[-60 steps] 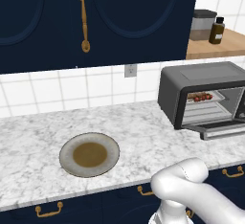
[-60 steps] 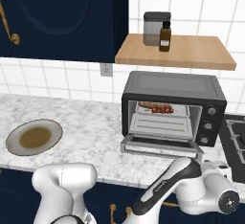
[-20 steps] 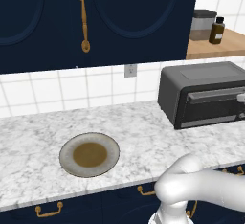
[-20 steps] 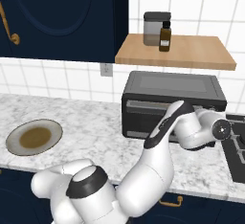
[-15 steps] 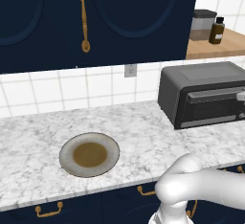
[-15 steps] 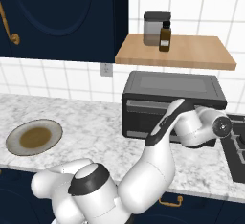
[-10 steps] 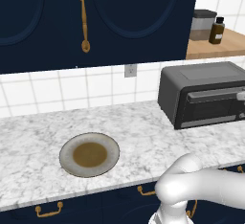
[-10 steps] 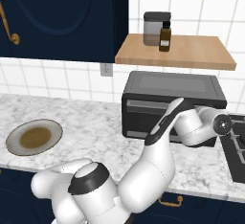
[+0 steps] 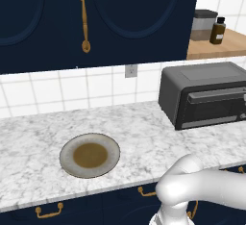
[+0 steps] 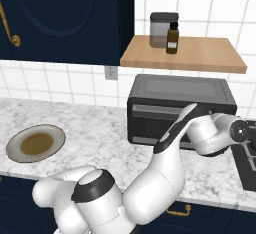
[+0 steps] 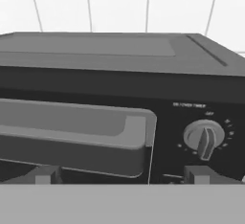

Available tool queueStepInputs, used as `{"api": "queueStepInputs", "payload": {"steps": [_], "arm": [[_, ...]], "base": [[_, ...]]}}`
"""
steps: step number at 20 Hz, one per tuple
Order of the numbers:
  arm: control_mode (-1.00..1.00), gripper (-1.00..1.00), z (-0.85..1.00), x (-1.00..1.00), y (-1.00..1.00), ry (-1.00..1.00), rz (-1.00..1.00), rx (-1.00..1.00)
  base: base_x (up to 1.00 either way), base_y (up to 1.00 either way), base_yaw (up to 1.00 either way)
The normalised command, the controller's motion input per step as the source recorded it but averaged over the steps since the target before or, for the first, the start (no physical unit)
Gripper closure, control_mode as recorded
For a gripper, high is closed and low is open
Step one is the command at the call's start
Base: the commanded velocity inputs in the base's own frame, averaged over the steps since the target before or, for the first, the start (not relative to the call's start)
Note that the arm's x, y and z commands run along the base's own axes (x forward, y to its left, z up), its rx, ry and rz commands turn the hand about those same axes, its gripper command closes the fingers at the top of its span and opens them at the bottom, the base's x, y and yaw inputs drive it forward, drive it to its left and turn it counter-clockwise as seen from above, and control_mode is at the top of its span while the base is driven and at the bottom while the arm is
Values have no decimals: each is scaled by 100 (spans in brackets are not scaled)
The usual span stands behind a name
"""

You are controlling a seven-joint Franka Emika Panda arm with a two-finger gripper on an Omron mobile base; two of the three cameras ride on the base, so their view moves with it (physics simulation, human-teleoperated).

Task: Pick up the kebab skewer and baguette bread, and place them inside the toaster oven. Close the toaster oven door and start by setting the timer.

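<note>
The dark grey toaster oven (image 9: 206,99) (image 10: 180,95) (image 11: 119,60) stands at the right end of the counter. The toaster oven door (image 11: 72,137) is up and shut, its bar handle across the left of the hand view. A timer knob (image 11: 205,139) sits on the oven's right panel, pointer roughly upright. My gripper (image 11: 122,176) hangs close before the oven front, open wide, with nothing between the fingertips (image 11: 45,175); the knob is just above the right tip. The kebab skewer and baguette bread are hidden.
A round plate (image 9: 90,155) (image 10: 35,143) with a brown centre lies on the marble counter to the left. A wooden shelf (image 10: 210,58) above the oven carries a canister (image 10: 163,28) and a dark bottle (image 10: 173,38). A stove top (image 10: 247,163) borders the oven's right side.
Three seconds ago the oven door hung open with food on the rack; now it is shut. Over the last second the hand shifted slightly right before the oven front, jaws still wide.
</note>
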Motion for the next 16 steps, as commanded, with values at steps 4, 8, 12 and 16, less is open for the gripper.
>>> {"api": "queueStepInputs", "payload": {"steps": [4,8,12,16], "arm": [[-100,-100,-1,-28,-48,0,0,1],[-100,-100,-15,-14,-42,0,0,2],[-100,-100,-16,-7,-19,0,0,0],[-100,-100,-16,1,-1,-12,0,0]], "base": [[0,0,0],[0,0,0],[0,0,0],[0,0,0]]}}
